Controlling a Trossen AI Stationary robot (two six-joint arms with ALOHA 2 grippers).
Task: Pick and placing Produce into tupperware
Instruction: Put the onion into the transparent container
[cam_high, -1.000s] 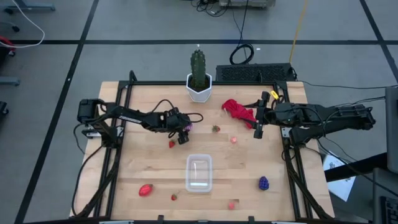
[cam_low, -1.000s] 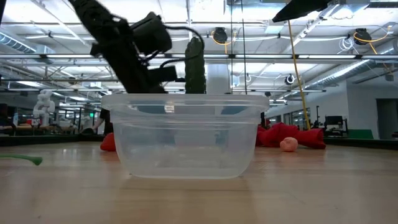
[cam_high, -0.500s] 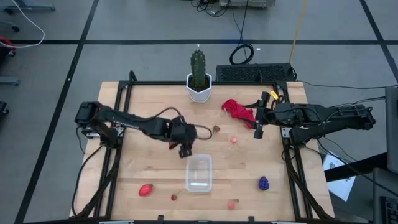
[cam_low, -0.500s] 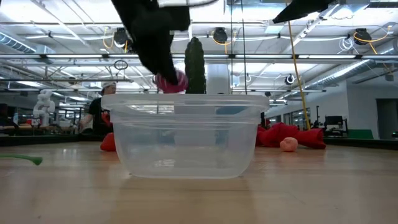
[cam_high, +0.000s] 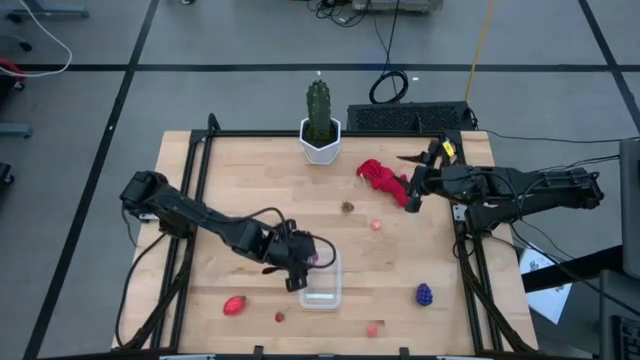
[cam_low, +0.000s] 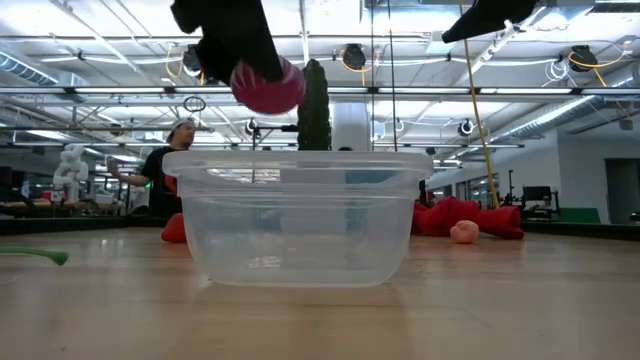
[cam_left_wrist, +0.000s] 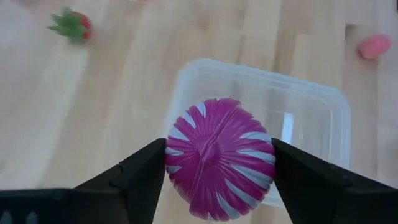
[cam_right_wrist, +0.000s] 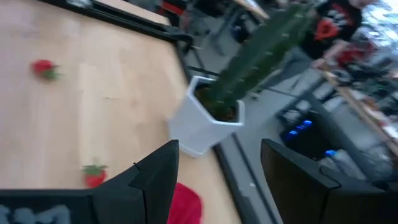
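The left tool (cam_left_wrist: 214, 171) is squeezing the magenta fruit (cam_left_wrist: 219, 158) and has carried it from mid-worktop to just above the tupperware (cam_high: 321, 279), so dropping comes next. The right tool (cam_high: 411, 184) is waiting, open and empty, by the red cloth (cam_high: 381, 176).

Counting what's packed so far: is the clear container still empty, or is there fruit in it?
Empty. The container shows only bare clear walls and floor. The magenta fruit hangs above its rim, gripped by the left pincer.
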